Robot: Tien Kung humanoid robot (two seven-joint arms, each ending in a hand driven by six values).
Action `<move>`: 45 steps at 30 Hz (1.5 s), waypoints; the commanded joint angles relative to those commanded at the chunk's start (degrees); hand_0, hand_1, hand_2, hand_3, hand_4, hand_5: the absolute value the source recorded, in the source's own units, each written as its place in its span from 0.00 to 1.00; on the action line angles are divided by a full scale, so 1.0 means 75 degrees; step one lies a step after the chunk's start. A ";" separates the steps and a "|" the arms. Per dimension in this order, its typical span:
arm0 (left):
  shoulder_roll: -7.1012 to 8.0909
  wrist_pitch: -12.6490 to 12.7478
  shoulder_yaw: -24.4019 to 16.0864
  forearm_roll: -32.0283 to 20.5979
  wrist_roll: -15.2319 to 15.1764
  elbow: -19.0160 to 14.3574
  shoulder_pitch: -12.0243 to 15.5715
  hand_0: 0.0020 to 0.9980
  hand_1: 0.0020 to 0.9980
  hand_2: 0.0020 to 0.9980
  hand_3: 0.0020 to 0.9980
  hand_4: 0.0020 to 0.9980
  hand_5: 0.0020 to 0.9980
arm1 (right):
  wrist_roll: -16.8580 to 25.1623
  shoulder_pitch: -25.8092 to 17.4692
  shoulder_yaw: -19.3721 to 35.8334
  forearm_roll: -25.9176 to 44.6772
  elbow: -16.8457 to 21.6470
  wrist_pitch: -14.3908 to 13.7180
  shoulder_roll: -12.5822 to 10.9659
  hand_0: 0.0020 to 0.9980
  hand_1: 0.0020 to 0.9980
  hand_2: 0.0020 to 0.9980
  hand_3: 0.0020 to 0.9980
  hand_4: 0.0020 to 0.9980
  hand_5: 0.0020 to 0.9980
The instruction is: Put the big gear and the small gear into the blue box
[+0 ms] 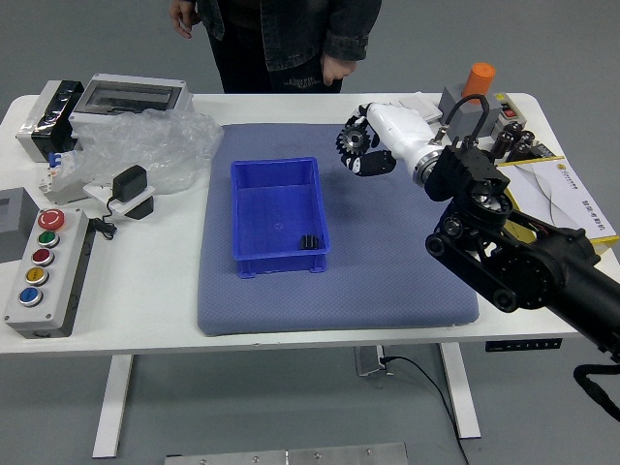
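Observation:
My right hand (pixel 376 147), black with a white back, is raised over the mat to the right of the blue box. Its fingers are shut on the big gear (pixel 353 140), a dark toothed wheel held at the fingertips beyond the box's upper right corner. The blue box (pixel 237 218) stands on the grey-blue mat. Inside it, by the lower right corner, lies the small black gear (pixel 309 242). My left hand is out of view.
Left are a button panel (pixel 44 276), clear plastic wrap (pixel 155 145) and a black-and-white device (pixel 131 194). Right are a yellow box (pixel 557 199) and a grey block with an orange cylinder (pixel 479 82). A person stands at the far side, both hands hanging down.

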 joint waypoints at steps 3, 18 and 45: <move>-0.0001 -0.0001 -0.0008 0.0007 0.0006 0.0000 0.0014 0.73 0.68 0.69 0.69 0.42 0.00 | -0.0039 -0.0028 -0.0042 -0.0022 0.0350 0.0006 0.0089 0.62 0.46 0.47 0.53 0.72 0.09; -0.0037 -0.0007 -0.0024 0.0028 0.0013 0.0000 0.0057 0.73 0.68 0.69 0.69 0.42 0.01 | -0.0096 -0.0265 -0.0454 0.0129 0.0668 0.0046 0.0728 0.63 0.49 0.51 0.58 0.69 0.14; -0.0060 0.0001 -0.0023 0.0009 -0.0010 0.0000 0.0040 0.73 0.68 0.70 0.70 0.43 0.02 | -0.0451 -0.0363 -0.0060 0.0439 0.0747 0.0939 0.0573 0.67 0.60 0.77 0.93 0.85 0.45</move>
